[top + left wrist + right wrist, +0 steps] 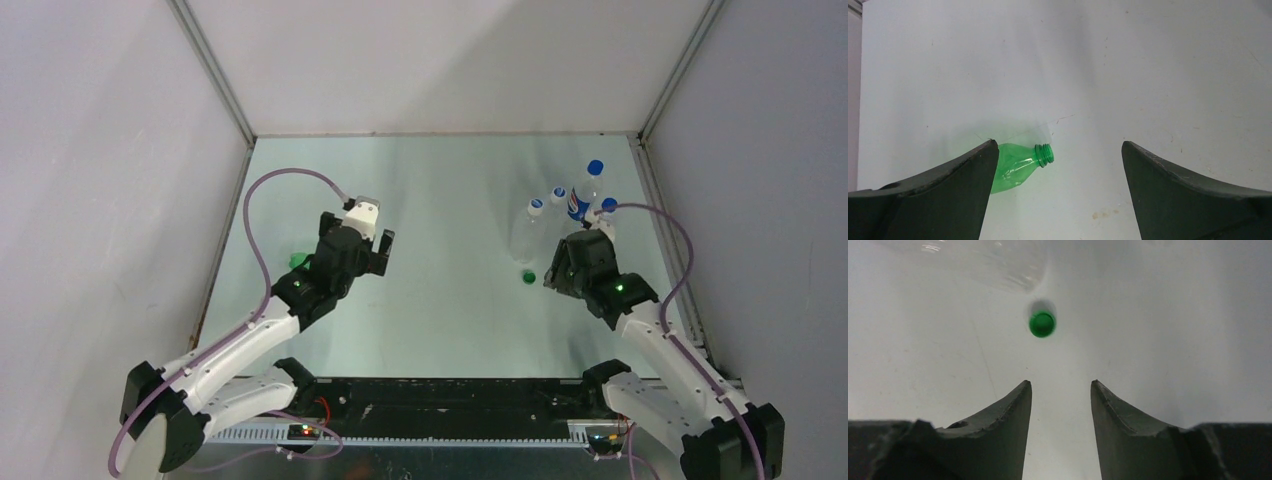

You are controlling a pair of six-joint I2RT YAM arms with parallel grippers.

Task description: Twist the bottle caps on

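Note:
A translucent green bottle (1015, 167) lies on its side with its threaded neck bare; the left finger (948, 195) hides its lower body. In the top view only a bit of the green bottle (297, 260) shows beside the left arm. My left gripper (1060, 145) (375, 250) hangs wide open above the table, the bottle off to its left. A dark green cap (1042, 323) (528, 276) lies on the table. My right gripper (1060, 382) (556, 272) is open and empty, a short way from the cap. No white cap is in view.
Several clear bottles with blue caps (536, 204) stand at the back right, one with a red-blue label (578, 205). A clear bottle's body (998, 260) lies just beyond the green cap. White walls enclose the table (440, 200) on three sides.

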